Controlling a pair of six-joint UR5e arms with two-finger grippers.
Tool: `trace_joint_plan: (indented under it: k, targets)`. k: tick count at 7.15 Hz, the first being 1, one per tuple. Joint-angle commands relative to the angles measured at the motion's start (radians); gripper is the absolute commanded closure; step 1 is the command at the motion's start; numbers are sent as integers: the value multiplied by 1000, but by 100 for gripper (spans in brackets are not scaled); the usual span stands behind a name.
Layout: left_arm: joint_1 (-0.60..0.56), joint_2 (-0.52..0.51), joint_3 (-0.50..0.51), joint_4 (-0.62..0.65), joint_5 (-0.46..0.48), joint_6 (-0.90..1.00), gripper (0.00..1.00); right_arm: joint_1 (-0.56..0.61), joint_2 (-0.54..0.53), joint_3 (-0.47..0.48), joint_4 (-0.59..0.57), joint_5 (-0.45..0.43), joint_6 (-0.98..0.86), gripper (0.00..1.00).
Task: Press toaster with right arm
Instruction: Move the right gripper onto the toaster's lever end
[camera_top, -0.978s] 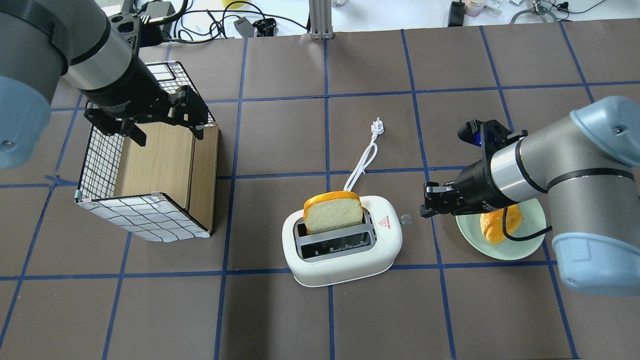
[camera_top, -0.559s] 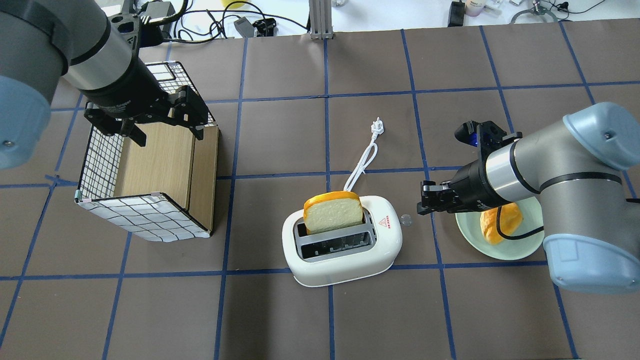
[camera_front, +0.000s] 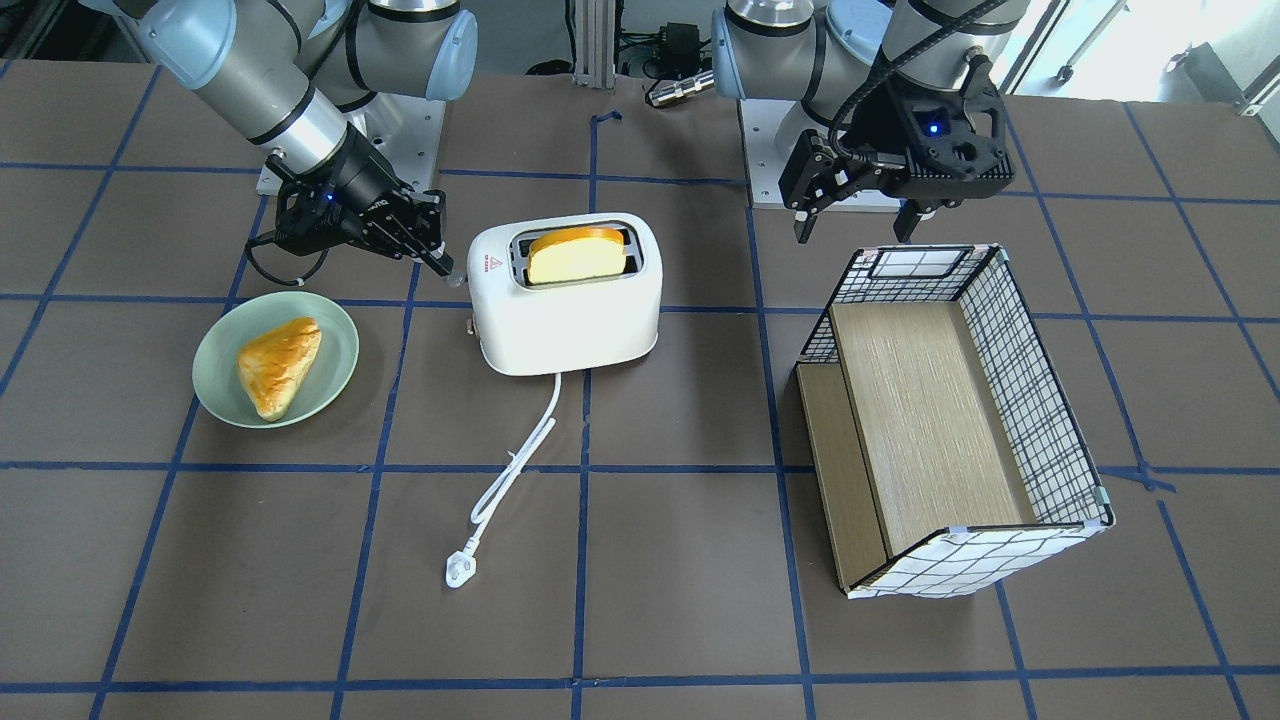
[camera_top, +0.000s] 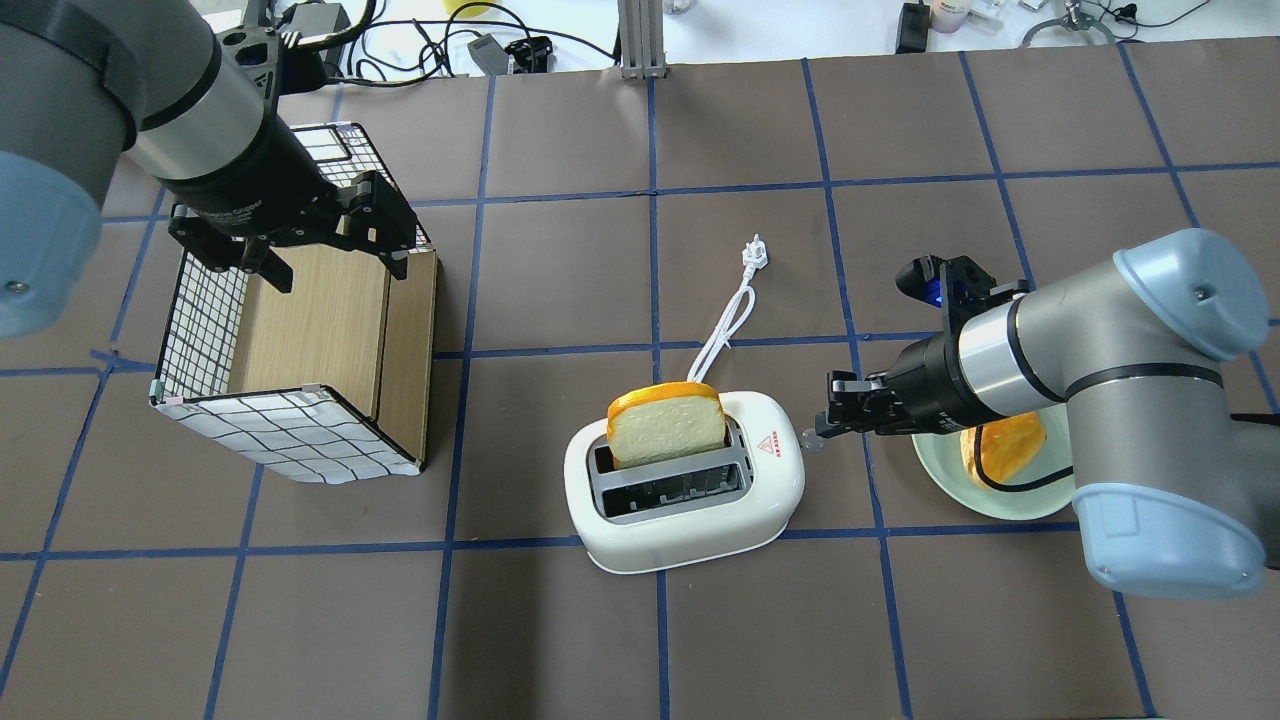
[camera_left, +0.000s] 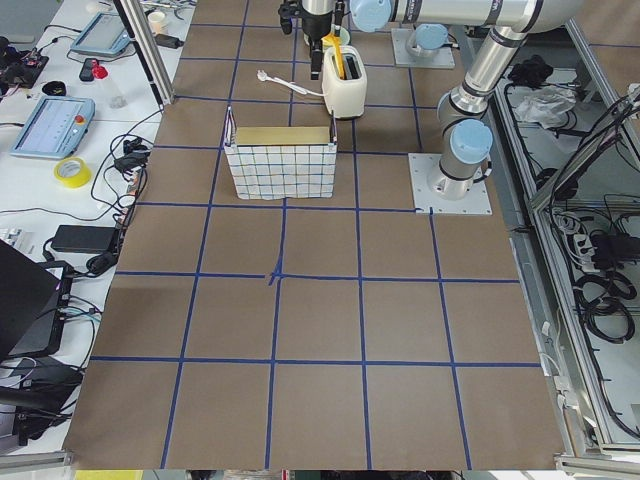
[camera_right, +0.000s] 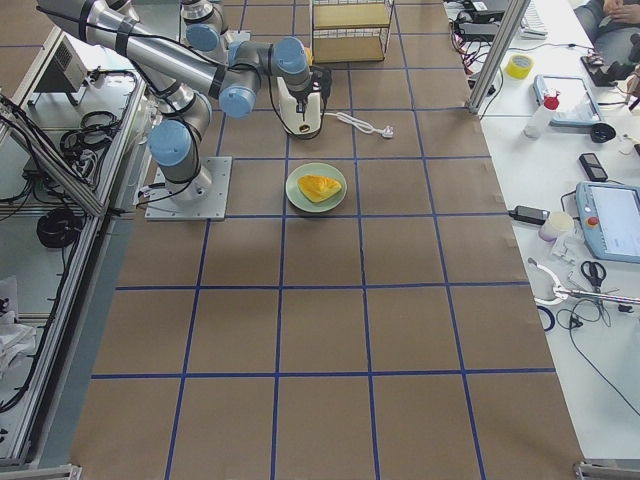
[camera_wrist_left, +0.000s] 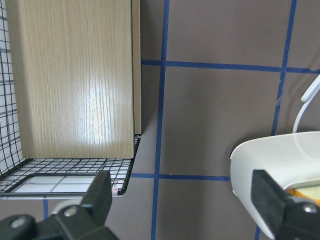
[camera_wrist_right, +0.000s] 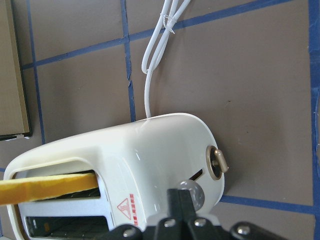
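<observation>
The white two-slot toaster (camera_top: 690, 500) stands mid-table with a slice of toast (camera_top: 665, 425) sticking up from its far slot. It also shows in the front view (camera_front: 565, 310) and the right wrist view (camera_wrist_right: 150, 155). Its side lever knob (camera_top: 812, 438) faces my right arm. My right gripper (camera_top: 822, 430) is shut and empty, its tip right at the knob; in the right wrist view the gripper (camera_wrist_right: 181, 205) sits just above the knob (camera_wrist_right: 194, 194). My left gripper (camera_top: 300, 240) is open and empty, over the wire basket's far end.
A green plate (camera_top: 940, 485) with a pastry (camera_top: 1010, 450) lies under my right forearm. The toaster's white cord (camera_top: 725, 330) runs away from me to its plug (camera_top: 757, 252). The wire basket (camera_top: 290, 435) with a wooden insert stands at the left.
My right gripper has moved left from beside the plate to the toaster's lever knob. The left arm, toaster and toast have not moved.
</observation>
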Motion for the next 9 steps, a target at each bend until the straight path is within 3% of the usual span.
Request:
trace_joint_plan:
  k: [1,9]
  targets:
    - [0,0,0,1,0,0,0,2,14,17,-28,18,-11,100]
    - [0,0,0,-1,0,0,0,4,68,26,-69,11,-31,100]
